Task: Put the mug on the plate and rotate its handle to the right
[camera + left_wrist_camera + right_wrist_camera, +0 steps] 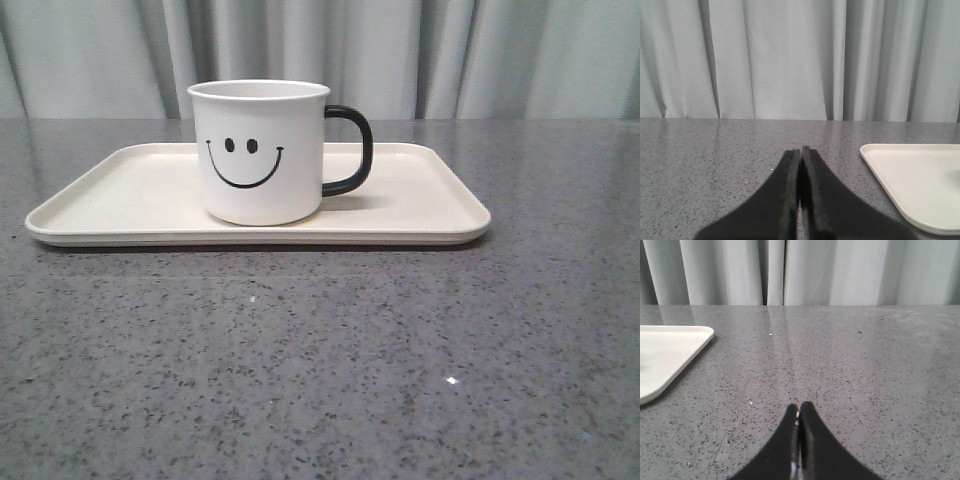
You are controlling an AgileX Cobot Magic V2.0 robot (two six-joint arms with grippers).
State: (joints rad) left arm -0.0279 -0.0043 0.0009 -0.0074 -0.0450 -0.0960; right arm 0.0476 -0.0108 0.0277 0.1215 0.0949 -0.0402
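**Mug upright on plate, handle right**

I see the mug [259, 152] standing upright near the middle of the plate [120, 200], face toward the front camera, handle [349, 150] pointing right. The plate's long axis runs left-right. My left gripper [800, 151] and right gripper [798, 407] have jaws pressed together, holding nothing, over the table [320, 360].

Lighting is even, diffuse and moderately bright, coming from overhead. The mug [259, 150] casts a short, soft shadow to its right onto the plate [420, 205]. Small pinpoint glints show on the speckled table [320, 360] at lower centre and lower right of the front view. The front view is sharp. In both wrist views the near, dark fingers [785, 200] [790, 440] are slightly soft.
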